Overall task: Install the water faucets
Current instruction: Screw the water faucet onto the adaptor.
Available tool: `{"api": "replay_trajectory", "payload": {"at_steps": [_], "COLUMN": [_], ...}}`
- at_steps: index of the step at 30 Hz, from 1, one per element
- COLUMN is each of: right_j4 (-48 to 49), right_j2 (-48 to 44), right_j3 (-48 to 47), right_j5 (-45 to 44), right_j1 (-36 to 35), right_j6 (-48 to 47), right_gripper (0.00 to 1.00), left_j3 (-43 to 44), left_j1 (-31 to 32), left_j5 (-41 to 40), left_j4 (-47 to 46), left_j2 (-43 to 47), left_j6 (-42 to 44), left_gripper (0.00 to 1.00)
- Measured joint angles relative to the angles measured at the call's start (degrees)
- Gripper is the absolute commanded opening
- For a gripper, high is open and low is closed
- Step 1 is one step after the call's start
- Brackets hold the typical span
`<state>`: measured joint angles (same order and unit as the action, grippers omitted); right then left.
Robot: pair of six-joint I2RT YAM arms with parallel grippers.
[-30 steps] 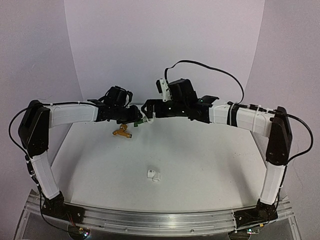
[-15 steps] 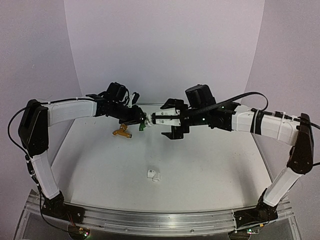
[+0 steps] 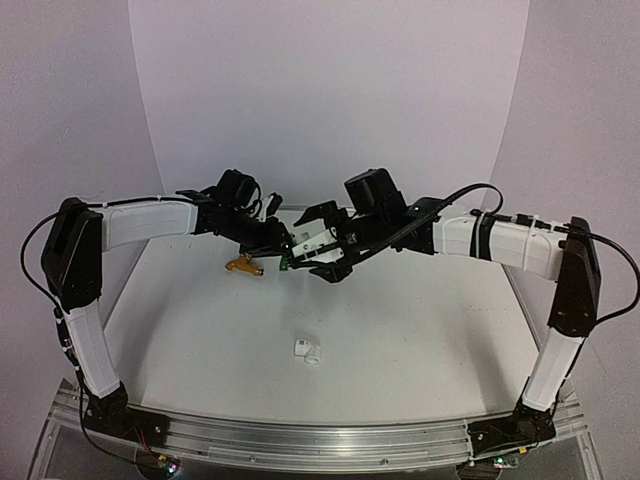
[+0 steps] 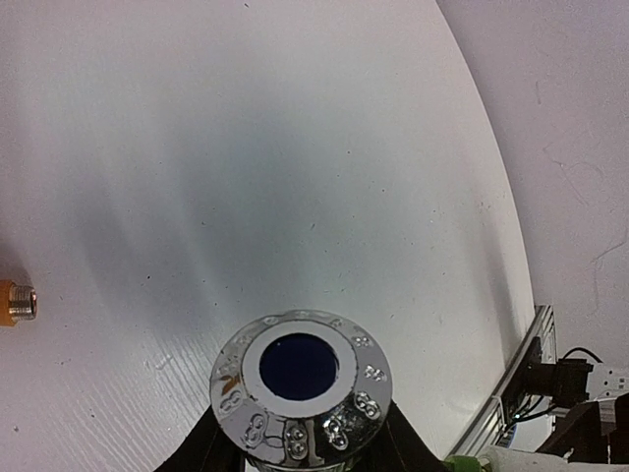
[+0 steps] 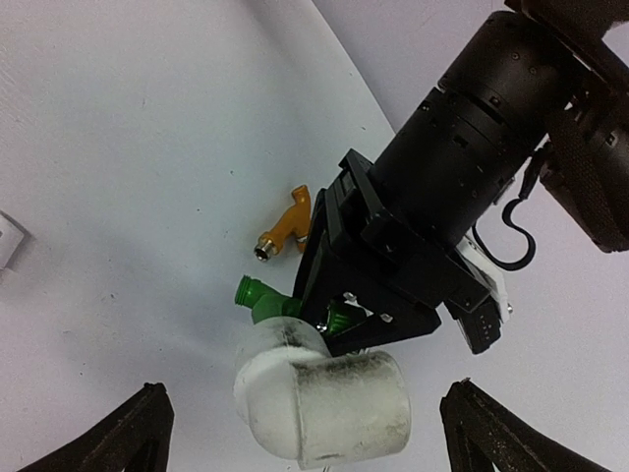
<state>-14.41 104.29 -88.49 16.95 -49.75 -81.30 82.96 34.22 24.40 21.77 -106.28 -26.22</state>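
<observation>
The white table [image 3: 420,340] fills the middle of the scene, with a pale curved backdrop behind it. The left arm [image 3: 145,225] and the right arm [image 3: 500,245] reach in from either side and meet above the far centre of the table.

The left gripper [image 3: 275,240] is drawn narrow and clamps the green faucet [image 5: 257,295] off the table, with the green spout pointing left in the right wrist view. A white elbow fitting [image 5: 324,393], scuffed with dark marks, sits against that faucet on its near side; I cannot tell whether the two are screwed together. In the left wrist view a shiny round cap [image 4: 300,379] with a white ring and a dark blue centre sits between that gripper's black fingers.

The right gripper [image 3: 308,247] stands wide, just right of the left one. Its fingers [image 5: 128,433] flank the elbow fitting without touching it.

The orange-yellow faucet [image 3: 243,266] lies on the table to the left of centre, below and just near of the left gripper, with its brass-coloured end toward the right. A small white fitting [image 3: 307,350] lies alone on the near centre of the table, well apart from both faucets.
</observation>
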Motion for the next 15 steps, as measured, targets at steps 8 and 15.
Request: {"api": "replay_trajectory", "payload": {"at_steps": [8, 15], "right_j4": [-0.71, -1.20], "right_j2": [3.71, 5.76], "right_j3": [-3.16, -4.84], "right_j5": [0.42, -1.72], "right_j1": [-0.66, -0.83], "right_j6": [-0.86, 1.37], "right_gripper": [0.78, 0.53], "left_j3": [1.35, 1.42], "left_j1": [0.00, 0.22], "left_j5": [-0.48, -2.38], "left_j4": [0.97, 2.26], "left_j2": [-0.04, -0.04], "left_j6": [0.91, 1.45], "left_gripper": [0.00, 0.00]}}
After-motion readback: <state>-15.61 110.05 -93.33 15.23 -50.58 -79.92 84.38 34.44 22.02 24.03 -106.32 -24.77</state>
